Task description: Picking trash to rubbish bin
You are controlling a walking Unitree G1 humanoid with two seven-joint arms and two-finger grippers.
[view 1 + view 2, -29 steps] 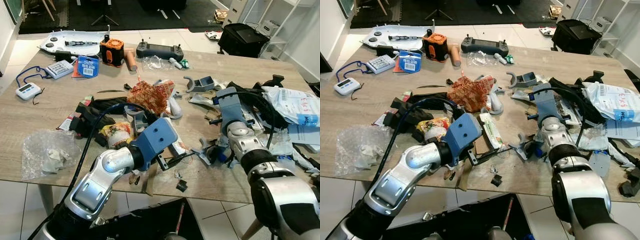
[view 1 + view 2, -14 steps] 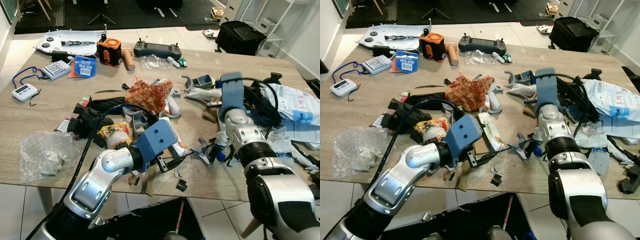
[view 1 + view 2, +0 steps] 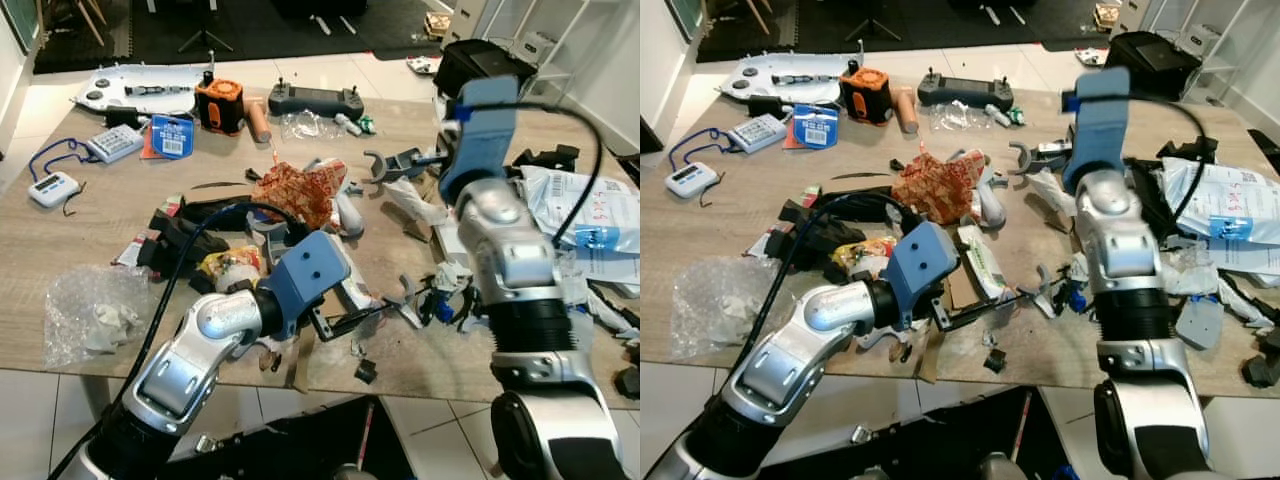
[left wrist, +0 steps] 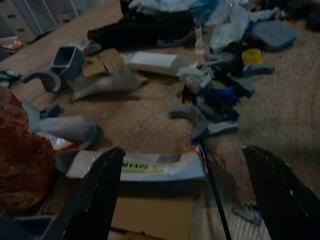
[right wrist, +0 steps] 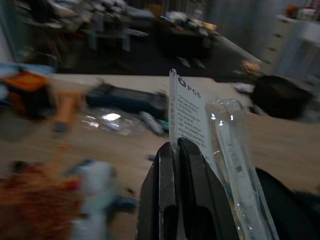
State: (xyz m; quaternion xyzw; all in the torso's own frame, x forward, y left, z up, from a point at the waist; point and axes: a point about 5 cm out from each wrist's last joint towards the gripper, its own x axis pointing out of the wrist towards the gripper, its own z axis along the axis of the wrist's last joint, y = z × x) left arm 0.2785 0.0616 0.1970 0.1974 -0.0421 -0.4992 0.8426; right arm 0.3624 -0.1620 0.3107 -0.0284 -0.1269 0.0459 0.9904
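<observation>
Fingers (image 5: 172, 200) of the raised right gripper (image 5: 176, 150) clamped on a clear packet (image 5: 210, 145).

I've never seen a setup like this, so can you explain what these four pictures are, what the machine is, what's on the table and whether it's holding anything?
This is a humanoid robot clearing trash from a cluttered wooden table. Two pictures come from its head, looking down; the other two from cameras on its wrists. The left gripper hovers low with jaws wide open over a flat wrapper. The right gripper, raised, pinches a clear plastic packet. Also there: an orange crumpled wrapper, a crumpled clear bag and a handheld controller.
</observation>
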